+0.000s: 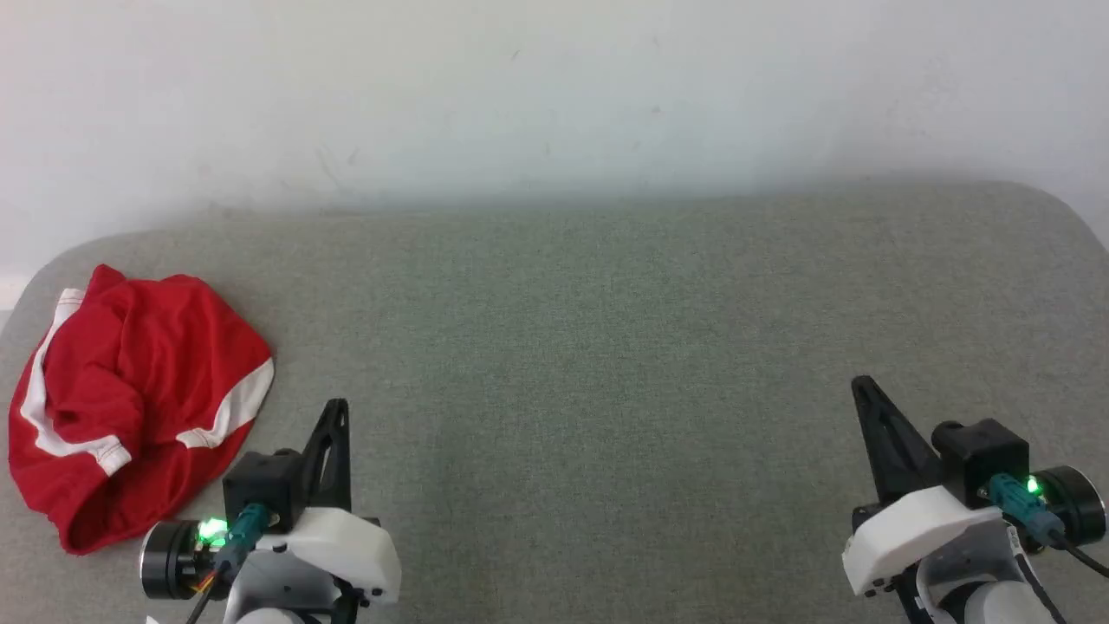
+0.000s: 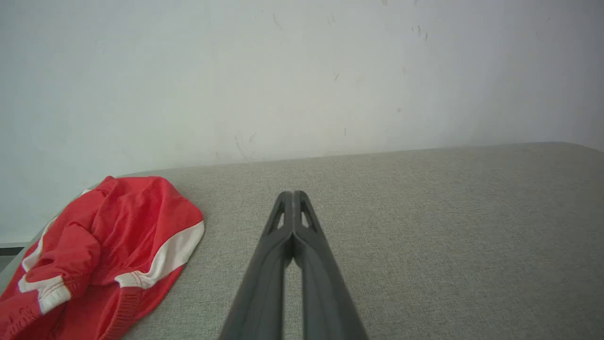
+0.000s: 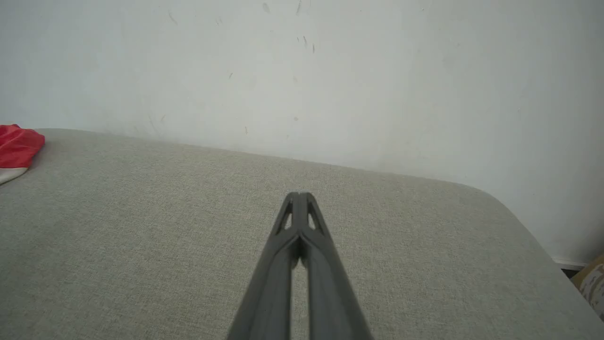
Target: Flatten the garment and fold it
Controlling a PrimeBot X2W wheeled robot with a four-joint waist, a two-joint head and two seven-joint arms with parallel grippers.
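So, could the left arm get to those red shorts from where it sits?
Probably yes. The garment lies crumpled close beside the left gripper, on its left, with only bare grey cushion between them. The gripper is shut, so it would have to open first.

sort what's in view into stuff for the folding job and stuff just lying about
For the job:
red garment, crumpled at the surface's left end
left claw, shut, empty
right claw, shut, empty

Just there:
grey fabric surface
white wall
brownish thing beyond the surface's corner, unclear what
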